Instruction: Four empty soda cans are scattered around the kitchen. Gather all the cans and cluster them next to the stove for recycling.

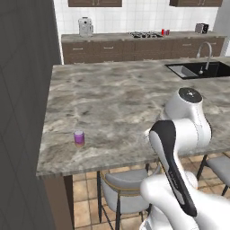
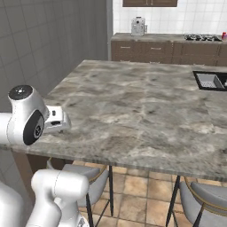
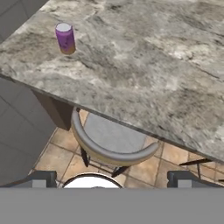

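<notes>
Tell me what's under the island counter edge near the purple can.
Below the island counter edge, right of the purple can, stands a grey-seated stool on tan floor tiles. Its legs are visible below the seat; anything further under the slab is covered.

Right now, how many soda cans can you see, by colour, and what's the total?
Purple can: 1, upright near the island counter's front left corner.
Red cans: 2, on the far counter just right of the stove; too small to tell their shades apart.
Total: 3 cans.
</notes>
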### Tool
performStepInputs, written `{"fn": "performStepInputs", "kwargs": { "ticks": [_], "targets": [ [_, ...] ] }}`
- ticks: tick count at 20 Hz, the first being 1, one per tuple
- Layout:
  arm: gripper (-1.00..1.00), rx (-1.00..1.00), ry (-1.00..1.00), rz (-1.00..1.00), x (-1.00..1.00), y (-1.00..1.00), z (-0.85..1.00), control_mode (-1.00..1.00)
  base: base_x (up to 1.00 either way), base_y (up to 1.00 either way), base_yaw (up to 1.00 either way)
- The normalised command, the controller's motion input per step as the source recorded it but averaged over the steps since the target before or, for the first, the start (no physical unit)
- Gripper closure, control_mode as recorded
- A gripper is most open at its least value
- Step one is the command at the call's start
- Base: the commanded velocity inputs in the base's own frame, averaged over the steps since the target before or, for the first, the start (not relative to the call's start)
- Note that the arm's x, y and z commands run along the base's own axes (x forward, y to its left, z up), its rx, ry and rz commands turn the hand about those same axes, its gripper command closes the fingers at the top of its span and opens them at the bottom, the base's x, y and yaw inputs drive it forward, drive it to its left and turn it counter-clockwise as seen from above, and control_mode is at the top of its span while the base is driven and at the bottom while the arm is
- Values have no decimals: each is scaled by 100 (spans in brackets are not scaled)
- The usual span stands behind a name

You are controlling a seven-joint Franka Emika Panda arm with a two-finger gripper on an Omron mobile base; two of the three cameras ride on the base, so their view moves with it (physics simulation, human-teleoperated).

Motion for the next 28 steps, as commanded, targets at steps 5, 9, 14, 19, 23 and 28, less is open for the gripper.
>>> {"fn": "performStepInputs", "kwargs": {
  "ticks": [5, 9, 14, 19, 23, 28],
  "targets": [
    [-100, 0, 3, -1, 59, 70, 1, -100, 0, 0, 0],
    [-100, 10, 0, 0, 82, 61, -2, -100, 0, 0, 0],
    [-100, 18, 0, 1, 96, 53, 0, -100, 0, 0, 0],
    [-100, 15, 1, 6, 66, 57, -8, -100, 0, 0, 0],
    [-100, -3, 4, 2, 5, 55, -19, -100, 0, 0, 0],
    [-100, -17, -6, 0, 0, 36, -2, -100, 0, 0, 0]
  ]
}}
